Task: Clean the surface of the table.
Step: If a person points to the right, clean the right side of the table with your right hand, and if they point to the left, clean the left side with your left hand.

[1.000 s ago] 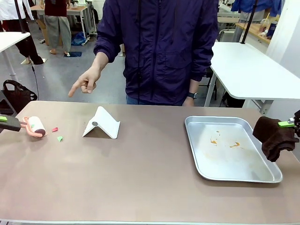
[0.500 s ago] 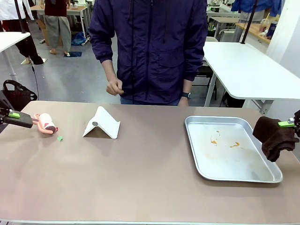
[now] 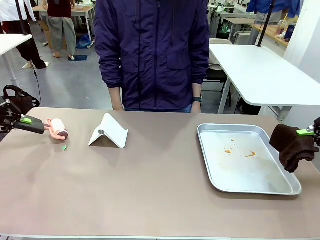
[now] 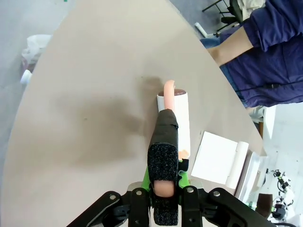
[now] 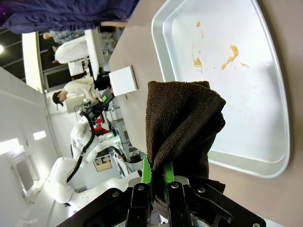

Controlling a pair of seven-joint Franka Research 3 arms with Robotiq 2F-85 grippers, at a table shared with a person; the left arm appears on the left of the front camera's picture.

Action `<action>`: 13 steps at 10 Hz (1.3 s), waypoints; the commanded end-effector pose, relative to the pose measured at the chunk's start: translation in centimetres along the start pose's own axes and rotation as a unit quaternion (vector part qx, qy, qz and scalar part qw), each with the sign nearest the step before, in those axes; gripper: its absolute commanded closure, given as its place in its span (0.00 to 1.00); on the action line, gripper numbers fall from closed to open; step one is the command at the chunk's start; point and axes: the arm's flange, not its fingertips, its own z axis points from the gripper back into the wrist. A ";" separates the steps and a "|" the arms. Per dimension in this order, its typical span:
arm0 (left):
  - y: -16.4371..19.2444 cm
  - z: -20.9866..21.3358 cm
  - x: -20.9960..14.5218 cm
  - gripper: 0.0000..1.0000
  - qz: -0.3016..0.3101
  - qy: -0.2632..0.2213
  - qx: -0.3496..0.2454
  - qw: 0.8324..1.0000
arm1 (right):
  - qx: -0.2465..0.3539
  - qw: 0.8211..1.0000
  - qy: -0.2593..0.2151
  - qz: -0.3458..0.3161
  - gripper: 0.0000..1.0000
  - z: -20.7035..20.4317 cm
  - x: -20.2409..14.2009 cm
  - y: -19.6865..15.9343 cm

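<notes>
The table (image 3: 150,200) takes up the lower half of the front view, its far edge at the person (image 3: 150,50). I judge it heavy, stiff and fixed. There is nothing on it to grasp, so a tool must work its top. The top is smooth and matte, so a roller should run freely and loose bits should lift easily.

Near the far left corner the left gripper (image 3: 25,121) is clamped on the handle of a roller (image 3: 59,128). A small green scrap (image 3: 64,148) lies just beside the roller on the side toward the near edge. A white folded stand (image 3: 109,131) sits further along the far edge. A metal tray (image 3: 296,190) with orange stains (image 3: 250,154) lies toward the right edge. At that edge the right gripper (image 3: 306,132) pinches a dark cloth (image 3: 292,147), which hangs beside the tray's rim.

The left wrist view shows the left gripper (image 4: 164,177) pressed on the pink handle, with the roller (image 4: 177,113) at the tabletop. I cannot tell whether it bears down. The front view adds the scrap. The right wrist view shows the cloth (image 5: 182,127) folded between the right gripper (image 5: 157,177) pads.
</notes>
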 end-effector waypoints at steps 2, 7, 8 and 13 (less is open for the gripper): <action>-0.5 -2.1 -0.6 0.78 -0.015 -0.007 -0.022 1.000 | -0.003 1.000 -0.004 0.002 0.89 0.0 -0.3 0.1; -4.1 10.2 -4.9 0.78 -0.089 0.039 -0.159 0.982 | -0.003 1.000 -0.004 0.002 0.89 0.0 -0.3 0.1; -3.3 12.2 -6.1 0.78 -0.101 0.089 -0.161 0.978 | -0.003 1.000 -0.004 0.002 0.89 0.0 -0.3 0.1; 3.6 15.7 -9.1 0.78 -0.131 0.089 -0.111 0.981 | -0.003 1.000 -0.004 0.002 0.89 0.0 -0.3 0.1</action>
